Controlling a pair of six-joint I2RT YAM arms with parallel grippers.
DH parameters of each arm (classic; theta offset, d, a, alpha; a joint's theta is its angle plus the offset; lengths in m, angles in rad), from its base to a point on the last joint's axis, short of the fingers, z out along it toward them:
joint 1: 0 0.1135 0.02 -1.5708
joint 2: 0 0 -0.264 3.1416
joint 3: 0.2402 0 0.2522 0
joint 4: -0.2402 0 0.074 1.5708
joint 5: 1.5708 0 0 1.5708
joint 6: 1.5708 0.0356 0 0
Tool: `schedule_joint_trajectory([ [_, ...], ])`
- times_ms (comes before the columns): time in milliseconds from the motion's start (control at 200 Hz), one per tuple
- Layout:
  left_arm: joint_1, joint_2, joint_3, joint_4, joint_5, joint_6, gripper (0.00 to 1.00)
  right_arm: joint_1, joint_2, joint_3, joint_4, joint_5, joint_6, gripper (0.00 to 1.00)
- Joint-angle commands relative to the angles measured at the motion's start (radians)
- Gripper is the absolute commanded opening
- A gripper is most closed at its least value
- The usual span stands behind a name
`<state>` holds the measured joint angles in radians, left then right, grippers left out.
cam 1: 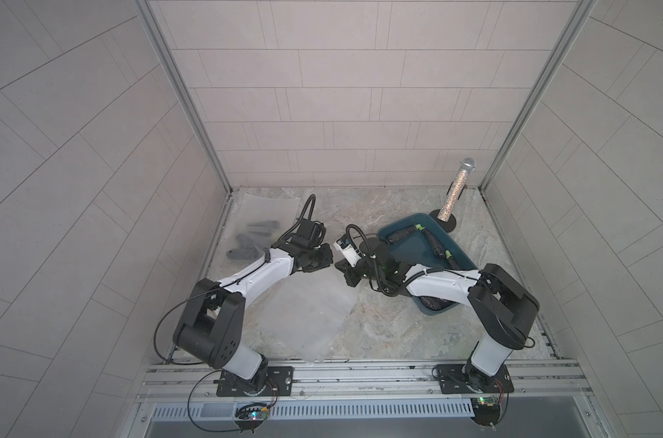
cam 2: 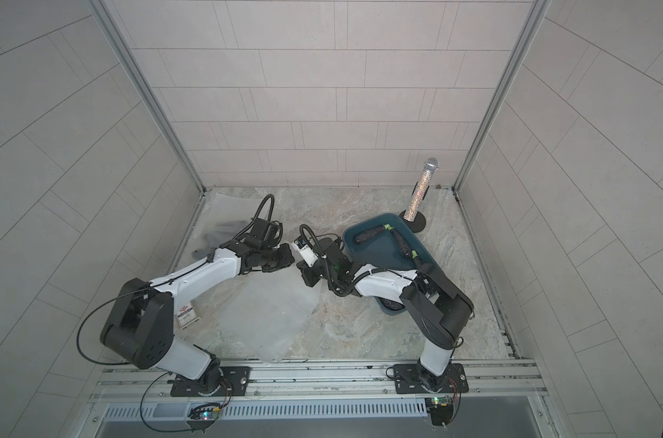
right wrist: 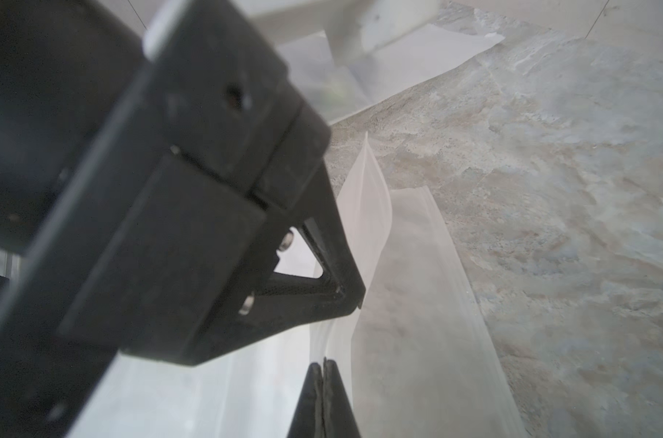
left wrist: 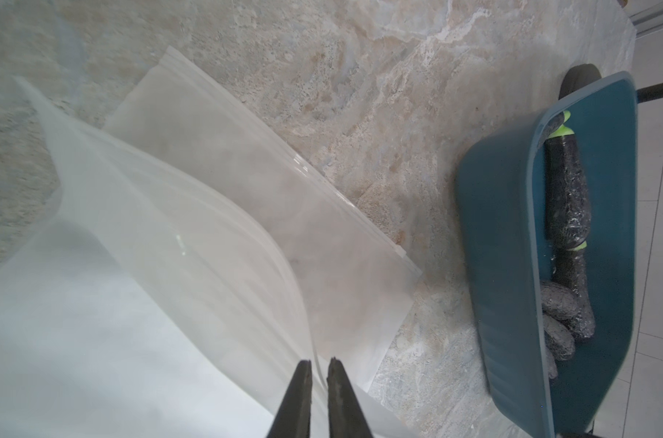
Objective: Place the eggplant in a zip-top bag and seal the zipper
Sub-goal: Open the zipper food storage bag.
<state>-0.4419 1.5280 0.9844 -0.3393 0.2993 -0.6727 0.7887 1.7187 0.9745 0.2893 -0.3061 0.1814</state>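
Between the arms, the zip-top bag (cam 1: 303, 303) hung by its mouth: right gripper (right wrist: 323, 373) clamped tight on one lip, left gripper (left wrist: 319, 373) narrowed around the other. Eggplants (cam 1: 403, 234) lay in the teal bin (cam 1: 461, 252); spreading the mouth seemed next.

in the right wrist view the left gripper (right wrist: 345, 299) is a big black shape hiding part of the bag (right wrist: 409, 303). the right arm (cam 1: 440, 284) hides part of the bin (cam 1: 409, 254) and an eggplant (cam 1: 434, 302).
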Motion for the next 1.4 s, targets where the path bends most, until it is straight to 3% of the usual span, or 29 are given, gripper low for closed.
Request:
schedule_joint_trajectory([
  [0,-0.008,-0.035,-0.027,0.013,0.019,-0.013,0.11,0.004,-0.008,-0.007,0.043,-0.008,0.011,0.00],
  [170,-0.008,-0.053,-0.061,0.034,0.026,-0.028,0.00,0.006,0.007,-0.011,0.064,-0.031,0.031,0.00],
  [295,-0.008,-0.058,-0.062,0.032,0.029,-0.028,0.00,0.006,0.007,-0.020,0.072,-0.026,0.047,0.00],
  [510,-0.008,-0.073,-0.033,-0.001,0.018,-0.042,0.39,0.003,0.020,-0.016,0.053,0.007,0.029,0.00],
  [735,-0.008,-0.081,-0.049,-0.005,0.041,-0.047,0.53,-0.015,0.026,-0.018,0.072,0.028,0.041,0.00],
  [876,-0.008,-0.074,-0.086,0.051,0.055,-0.115,0.60,-0.016,0.015,-0.018,0.095,0.015,0.041,0.00],
  [1111,-0.008,-0.025,-0.069,0.129,0.079,-0.167,0.59,-0.007,0.025,-0.037,0.154,-0.056,0.039,0.00],
  [1271,-0.008,0.001,-0.078,0.159,0.102,-0.178,0.48,-0.002,0.022,-0.066,0.217,-0.064,0.053,0.00],
  [1396,-0.008,-0.001,-0.098,0.184,0.110,-0.191,0.33,-0.002,0.018,-0.068,0.223,-0.061,0.049,0.00],
])
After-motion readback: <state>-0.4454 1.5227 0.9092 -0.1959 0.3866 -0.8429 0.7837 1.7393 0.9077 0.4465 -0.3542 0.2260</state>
